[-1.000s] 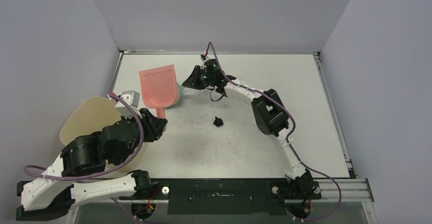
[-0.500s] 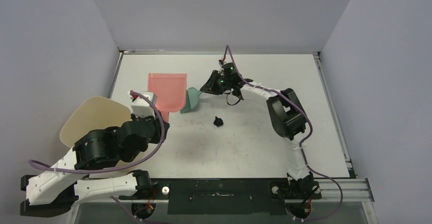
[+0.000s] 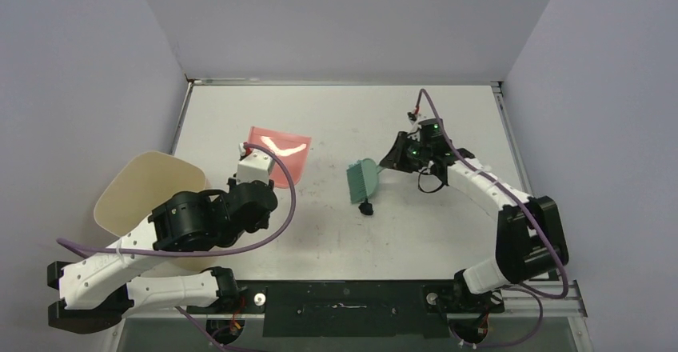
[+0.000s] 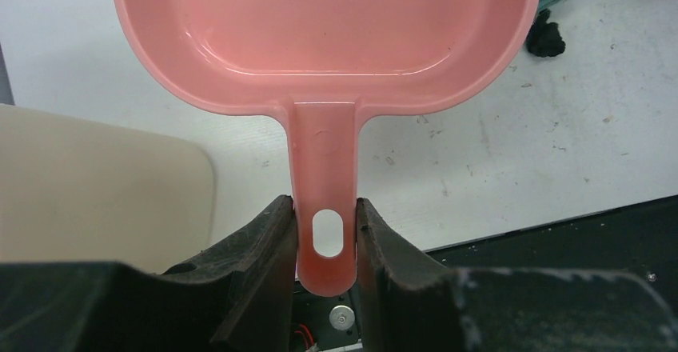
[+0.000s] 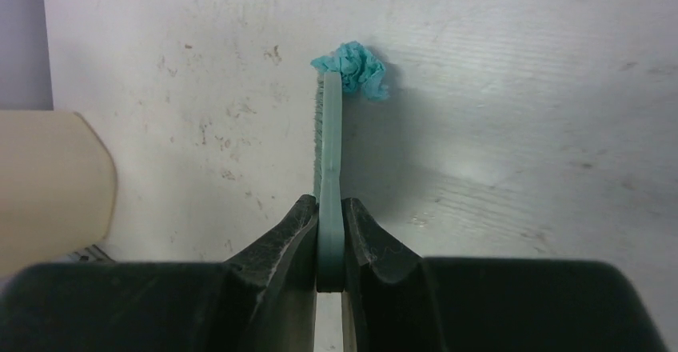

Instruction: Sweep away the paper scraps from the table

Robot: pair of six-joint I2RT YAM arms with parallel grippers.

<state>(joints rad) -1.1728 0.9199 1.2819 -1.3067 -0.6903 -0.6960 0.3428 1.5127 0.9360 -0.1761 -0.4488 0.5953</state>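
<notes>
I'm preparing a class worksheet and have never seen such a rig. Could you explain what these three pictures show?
Two white jointed robot arms are bolted at the near edge of a large white table. One picture looks down from above; the other two come from cameras on each wrist. The left end effector is shut on the handle of a flat pink plastic dustpan. The right end effector is shut on a teal hand brush. A small black crumpled paper wad lies by the brush, a teal wad at its tip. A beige round-cornered bin stands at the left.
</notes>
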